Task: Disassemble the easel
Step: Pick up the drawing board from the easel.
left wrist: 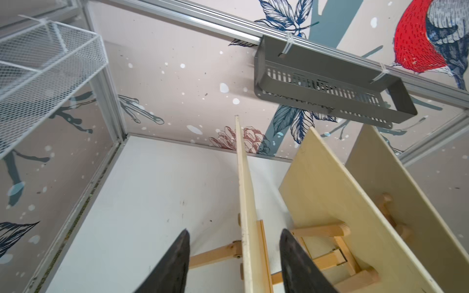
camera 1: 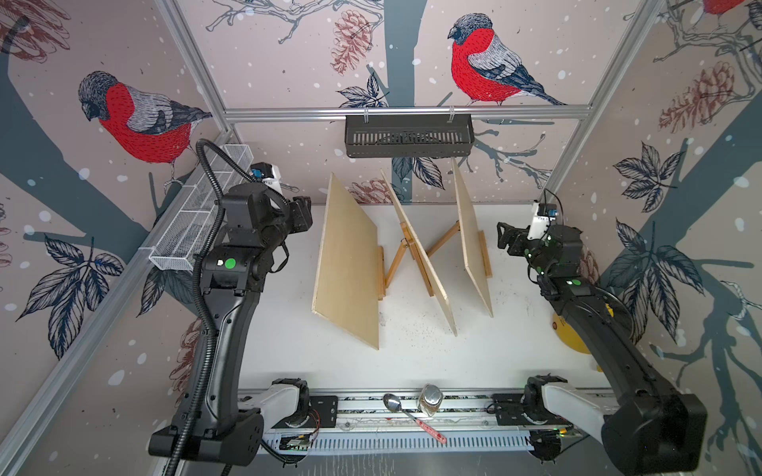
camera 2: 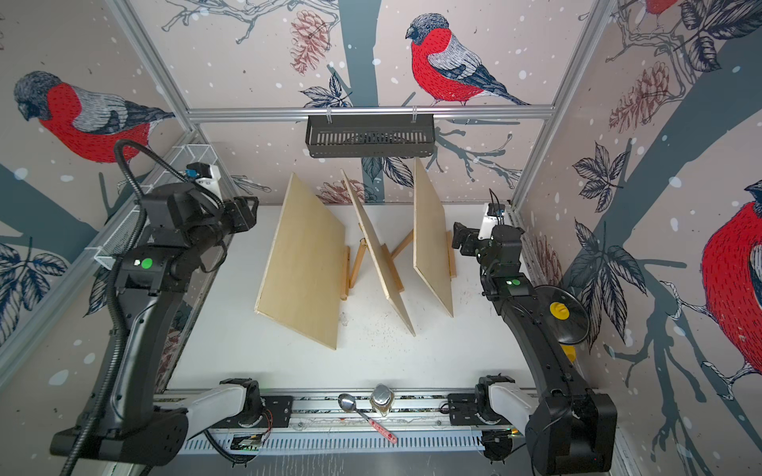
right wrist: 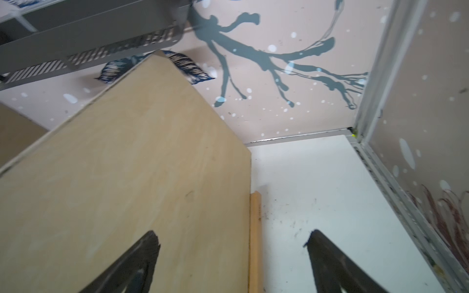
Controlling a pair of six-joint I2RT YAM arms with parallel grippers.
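Note:
Three plywood boards lean on small wooden easels on the white table: a left board (camera 1: 346,263), a middle board (camera 1: 420,255) and a right board (camera 1: 474,243). Easel legs (camera 1: 396,263) show between the boards. My left gripper (camera 1: 303,214) hovers just left of the left board, apart from it. In the left wrist view this gripper (left wrist: 234,243) is open, and the left board's edge (left wrist: 245,203) and an easel leg (left wrist: 215,253) show beyond the gap. My right gripper (camera 1: 505,239) hangs right of the right board. It (right wrist: 232,243) is open and empty, facing that board (right wrist: 139,165) and its ledge strip (right wrist: 255,241).
A black slotted basket (camera 1: 406,136) hangs on the back rail above the boards. A white wire basket (camera 1: 198,206) runs along the left wall. A spoon (camera 1: 391,402) and a glass jar (camera 1: 429,399) lie on the front rail. A yellow object (camera 1: 571,334) sits under the right arm.

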